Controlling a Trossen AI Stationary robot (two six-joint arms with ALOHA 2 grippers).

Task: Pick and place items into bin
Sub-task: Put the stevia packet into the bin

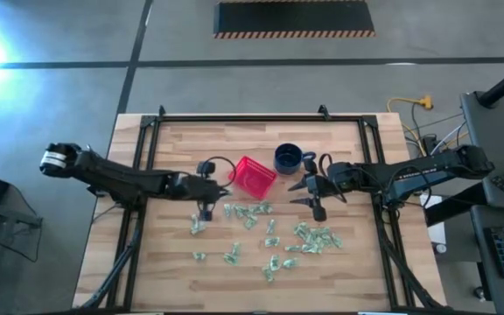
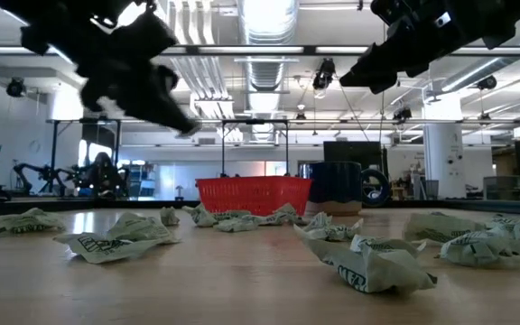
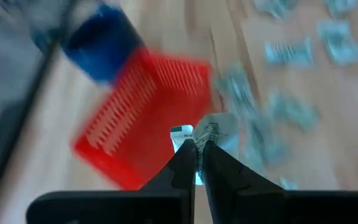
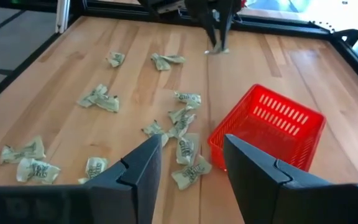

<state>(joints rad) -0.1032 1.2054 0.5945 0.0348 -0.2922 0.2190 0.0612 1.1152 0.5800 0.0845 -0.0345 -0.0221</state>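
Red bin [image 1: 254, 177] empty beside blue mug [image 1: 287, 158]; items [image 1: 315, 238] scattered outside.

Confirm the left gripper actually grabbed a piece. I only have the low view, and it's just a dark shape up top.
Observer: Yes. The left wrist view shows the left gripper shut on one item.
Operator: Over the bin?
Observer: No. From above it's beside the bin, on the left arm's side.
Operator: Right gripper?
Observer: The right gripper is open and empty, facing the bin.
Operator: Anything in the bin?
Observer: The right wrist view shows no pieces inside.
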